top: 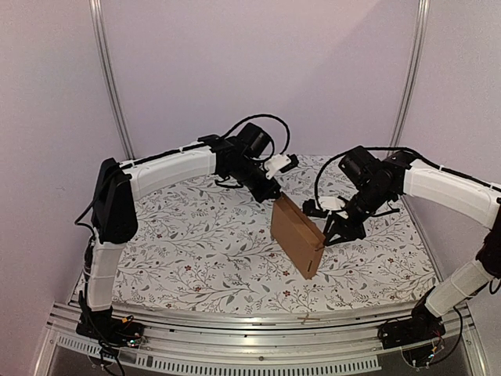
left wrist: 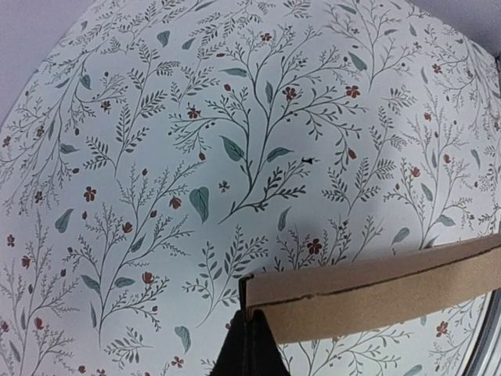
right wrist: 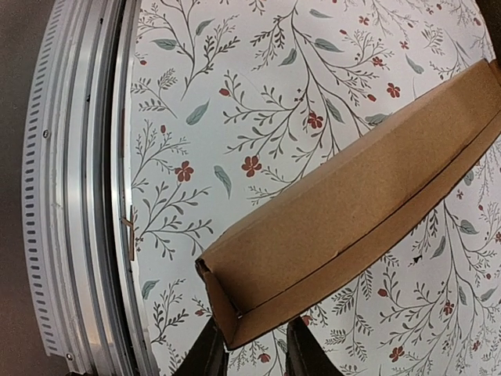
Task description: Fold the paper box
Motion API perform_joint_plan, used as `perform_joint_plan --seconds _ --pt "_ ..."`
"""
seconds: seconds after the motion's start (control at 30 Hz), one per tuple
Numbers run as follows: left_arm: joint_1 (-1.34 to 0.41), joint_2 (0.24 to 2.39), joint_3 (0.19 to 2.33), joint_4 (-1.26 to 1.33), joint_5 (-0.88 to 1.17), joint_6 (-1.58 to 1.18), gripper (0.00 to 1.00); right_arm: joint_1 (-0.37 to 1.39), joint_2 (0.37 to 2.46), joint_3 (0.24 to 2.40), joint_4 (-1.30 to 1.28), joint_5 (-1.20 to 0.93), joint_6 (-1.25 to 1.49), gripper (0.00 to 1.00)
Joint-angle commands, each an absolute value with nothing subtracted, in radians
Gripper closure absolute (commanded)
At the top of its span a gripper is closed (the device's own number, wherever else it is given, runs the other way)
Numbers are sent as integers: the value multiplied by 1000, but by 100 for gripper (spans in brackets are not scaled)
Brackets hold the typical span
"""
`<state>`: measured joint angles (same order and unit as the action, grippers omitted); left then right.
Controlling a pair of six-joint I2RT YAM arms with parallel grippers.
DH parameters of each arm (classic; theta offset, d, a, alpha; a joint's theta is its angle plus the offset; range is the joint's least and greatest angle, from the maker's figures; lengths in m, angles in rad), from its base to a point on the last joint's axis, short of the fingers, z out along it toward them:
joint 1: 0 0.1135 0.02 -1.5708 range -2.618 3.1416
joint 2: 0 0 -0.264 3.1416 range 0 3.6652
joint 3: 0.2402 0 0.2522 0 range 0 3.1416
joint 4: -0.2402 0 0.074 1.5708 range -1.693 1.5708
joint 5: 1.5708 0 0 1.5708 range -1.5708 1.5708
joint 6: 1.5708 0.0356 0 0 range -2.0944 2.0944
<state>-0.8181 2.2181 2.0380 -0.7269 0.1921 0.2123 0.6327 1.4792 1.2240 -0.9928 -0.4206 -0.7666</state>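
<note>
Pinching box's [top: 297, 239] top corner with left end effector [top: 275, 200], over floral worktop [top: 196, 227]. Straddling another corner with right end effector [top: 325, 239] spread.

The paper box [top: 296, 234] is plain brown cardboard, thin, flat and rectangular, already folded into a closed slab. It stands on edge and tilted, and its broad face shows in the top view. Its upper far corner sits pinched in the tips of the left gripper [top: 275, 198]. From there it slopes down and toward the near edge. Its lower near end lies just at the right gripper [top: 324, 240], with the corner between that gripper's parted fingers [right wrist: 210, 354]. A dark seam runs along the narrow side [left wrist: 376, 291]. The short end beside the right gripper shows a tucked flap [right wrist: 215, 301]. Whether the bottom corner touches the table cannot be told.
</note>
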Motion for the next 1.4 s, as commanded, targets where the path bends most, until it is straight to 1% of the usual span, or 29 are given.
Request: perform_joint_plan --seconds 0.0,0.43,0.67,0.9,1.37 --pt "-825 2228 1991 -793 180 207 100 645 1491 1252 -982 -408 -752 75" --pt "-825 2186 1885 -712 185 194 100 679 1507 1288 -1020 -346 -740 76" --pt "-825 2140 1788 -602 184 174 100 691 1514 1289 -1023 -301 -724 77" --pt "-822 2110 1701 -502 163 194 100 692 1511 1289 -1035 -295 -722 78" --pt "-819 2110 1598 -405 168 180 100 693 1506 1293 -1063 -312 -752 78"
